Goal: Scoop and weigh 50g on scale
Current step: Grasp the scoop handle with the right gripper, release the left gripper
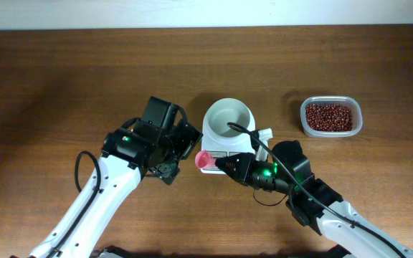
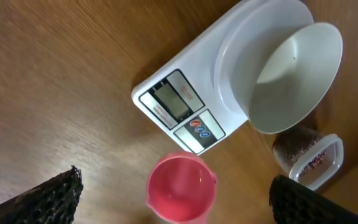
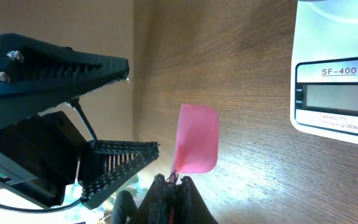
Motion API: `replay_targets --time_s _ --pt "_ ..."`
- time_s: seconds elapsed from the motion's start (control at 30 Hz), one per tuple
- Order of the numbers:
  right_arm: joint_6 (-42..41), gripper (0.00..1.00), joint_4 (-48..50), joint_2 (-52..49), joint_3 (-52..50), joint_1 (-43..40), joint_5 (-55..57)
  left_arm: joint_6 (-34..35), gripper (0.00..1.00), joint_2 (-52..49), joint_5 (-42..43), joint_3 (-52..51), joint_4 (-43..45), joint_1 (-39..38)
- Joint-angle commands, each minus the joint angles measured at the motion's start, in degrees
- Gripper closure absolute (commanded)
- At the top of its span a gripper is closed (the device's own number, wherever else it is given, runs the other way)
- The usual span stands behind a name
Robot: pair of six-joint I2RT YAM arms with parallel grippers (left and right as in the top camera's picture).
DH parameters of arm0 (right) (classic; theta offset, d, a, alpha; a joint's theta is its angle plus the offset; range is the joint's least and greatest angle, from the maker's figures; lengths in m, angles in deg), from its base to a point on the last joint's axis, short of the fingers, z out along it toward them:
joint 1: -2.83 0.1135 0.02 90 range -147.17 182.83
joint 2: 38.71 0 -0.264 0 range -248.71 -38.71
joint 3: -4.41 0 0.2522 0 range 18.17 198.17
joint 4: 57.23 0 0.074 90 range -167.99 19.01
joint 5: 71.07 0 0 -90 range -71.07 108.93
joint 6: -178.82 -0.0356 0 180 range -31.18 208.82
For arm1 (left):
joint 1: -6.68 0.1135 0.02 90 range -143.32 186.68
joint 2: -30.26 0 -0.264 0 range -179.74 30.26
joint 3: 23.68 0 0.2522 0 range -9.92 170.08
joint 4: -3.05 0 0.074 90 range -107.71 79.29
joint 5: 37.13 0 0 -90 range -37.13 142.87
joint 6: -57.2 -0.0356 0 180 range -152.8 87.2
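My right pincer [image 3: 169, 182] clamped the spoon [image 3: 197, 138] by the scale [image 2: 185, 106]; my left pincer [image 1: 180, 154] gaped beside it, the beans [image 1: 328, 117] well apart.

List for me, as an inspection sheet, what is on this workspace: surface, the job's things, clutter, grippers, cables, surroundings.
Surface: brown wooden table, no spills seen.
Job's things: white rectangular digital kitchen scale, no digits visible on its display; its round white bowl is empty. Small dark red-brown beans fill a clear rounded-rectangular plastic tub to the scale's right. Pink plastic measuring spoon, empty, in front of the scale.
Clutter: nothing seen.
Grippers: left gripper open beside the spoon; right gripper shut on the spoon's handle.
Cables: black cable from the right arm arcs over the bowl; a second black cable loops beside the left arm.
Surroundings: pale strip beyond the table's far edge.
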Motion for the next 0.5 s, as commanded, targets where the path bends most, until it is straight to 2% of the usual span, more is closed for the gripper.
replay_targets --time_s 0.0,0.07,0.37,0.47 --pt "2.45 0.96 -1.09 -0.2 0.79 0.31 0.5 -0.28 0.01 0.68 -3.45 -0.15 0.07 -0.22" --pt "4.59 0.96 -2.21 -0.2 0.79 0.28 0.5 -0.28 0.01 0.68 -3.45 -0.15 0.07 -0.2" --pt "5.09 0.96 -9.75 -0.2 0.79 0.24 1.75 -0.28 0.01 0.68 -3.45 -0.15 0.07 -0.2" --pt "10.14 0.96 -9.86 -0.17 0.79 0.24 1.29 -0.28 0.01 0.68 -3.43 -0.15 0.07 -0.22"
